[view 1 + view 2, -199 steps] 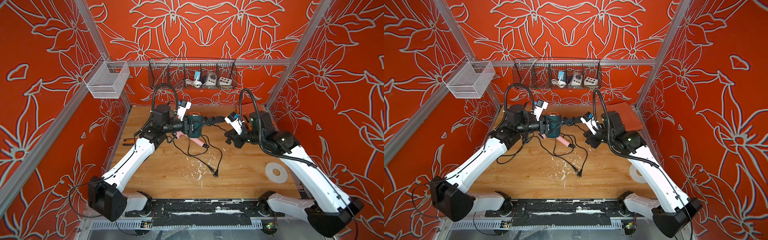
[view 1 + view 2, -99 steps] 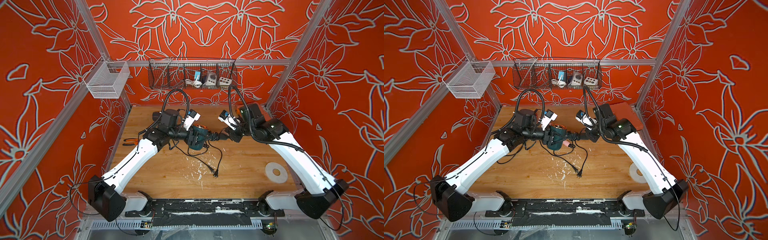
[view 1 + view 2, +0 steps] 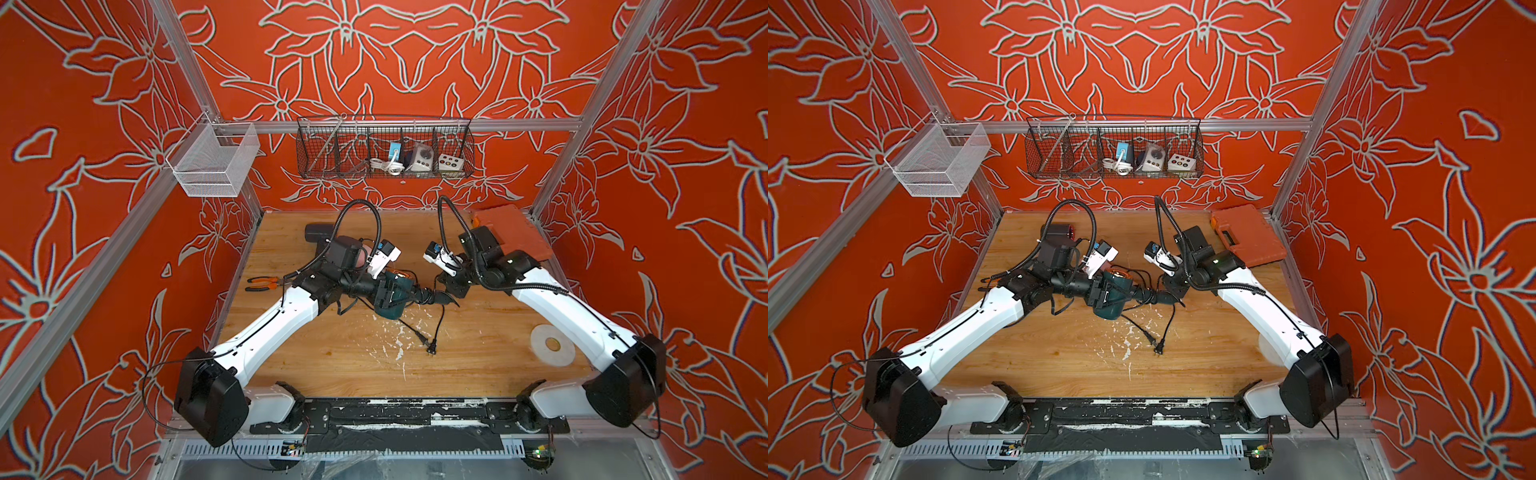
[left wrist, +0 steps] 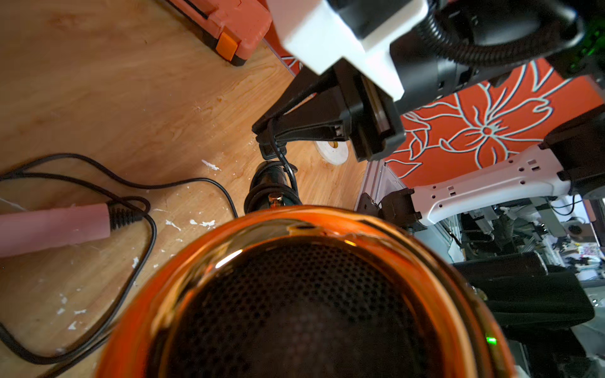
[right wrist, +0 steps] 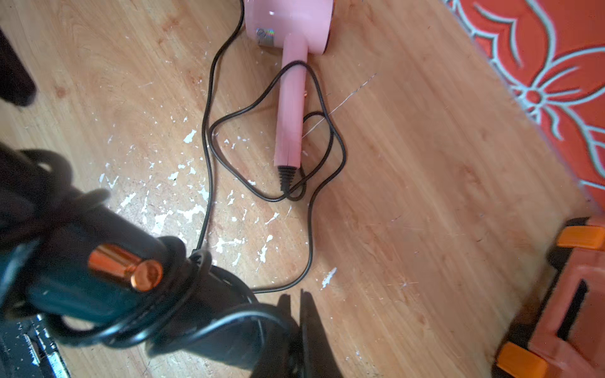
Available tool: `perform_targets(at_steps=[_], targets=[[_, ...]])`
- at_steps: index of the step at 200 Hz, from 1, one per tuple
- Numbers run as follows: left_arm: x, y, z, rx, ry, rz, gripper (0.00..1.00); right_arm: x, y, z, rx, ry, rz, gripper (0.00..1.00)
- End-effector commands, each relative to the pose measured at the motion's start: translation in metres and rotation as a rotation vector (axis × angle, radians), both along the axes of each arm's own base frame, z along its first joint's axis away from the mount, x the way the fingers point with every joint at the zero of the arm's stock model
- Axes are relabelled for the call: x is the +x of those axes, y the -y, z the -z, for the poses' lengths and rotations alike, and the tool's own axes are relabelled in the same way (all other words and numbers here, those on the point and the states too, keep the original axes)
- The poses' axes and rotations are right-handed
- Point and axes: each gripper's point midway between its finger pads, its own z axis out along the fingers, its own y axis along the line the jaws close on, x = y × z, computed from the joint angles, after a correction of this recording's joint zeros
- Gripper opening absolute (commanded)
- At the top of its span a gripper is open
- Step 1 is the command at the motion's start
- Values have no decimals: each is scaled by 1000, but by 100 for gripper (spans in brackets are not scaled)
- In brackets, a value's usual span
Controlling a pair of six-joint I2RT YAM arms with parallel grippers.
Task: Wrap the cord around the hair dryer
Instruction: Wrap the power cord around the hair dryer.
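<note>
I judge the wrap roughly half done: my left gripper's (image 3: 387,291) jaws clasp the teal hair dryer (image 3: 394,308) above mid-surface (image 3: 332,365), cord (image 5: 199,261) coils seemingly circle its handle (image 3: 420,296), the right gripper's (image 3: 445,297) jaws pinch the cord, and a slack tail with the plug (image 3: 432,349) lies unwound.

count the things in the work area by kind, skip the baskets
hair dryers: 2 (teal hair dryer, pink hair dryer)
pliers: 1
orange case: 1
tape roll: 1
black thing at the back, kind unclear: 1
total: 6
</note>
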Motion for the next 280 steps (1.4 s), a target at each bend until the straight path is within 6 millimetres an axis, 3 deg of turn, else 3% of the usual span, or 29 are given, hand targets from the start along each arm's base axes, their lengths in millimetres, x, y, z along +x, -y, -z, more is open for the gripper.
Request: perform_targets(at_steps=[1, 55, 92, 142, 174, 221, 280], targets=[[-16, 18, -32, -135, 45, 125, 0, 6, -7, 1, 59, 23, 21, 0], [-15, 45, -9, -136, -57, 207, 0, 1, 6, 35, -7, -42, 83, 0], [-11, 53, 1, -134, -84, 197, 0, -2, 7, 48, -28, -107, 106, 16], [0, 63, 11, -152, -127, 190, 0, -10, 26, 75, -112, -179, 201, 41], [4, 68, 15, -156, -140, 195, 0, -11, 34, 79, -149, -196, 239, 53], [11, 74, 17, -160, -154, 198, 0, -13, 43, 81, -184, -215, 294, 61], [16, 79, 19, -178, -179, 198, 0, -16, 78, 102, -318, -248, 445, 66]])
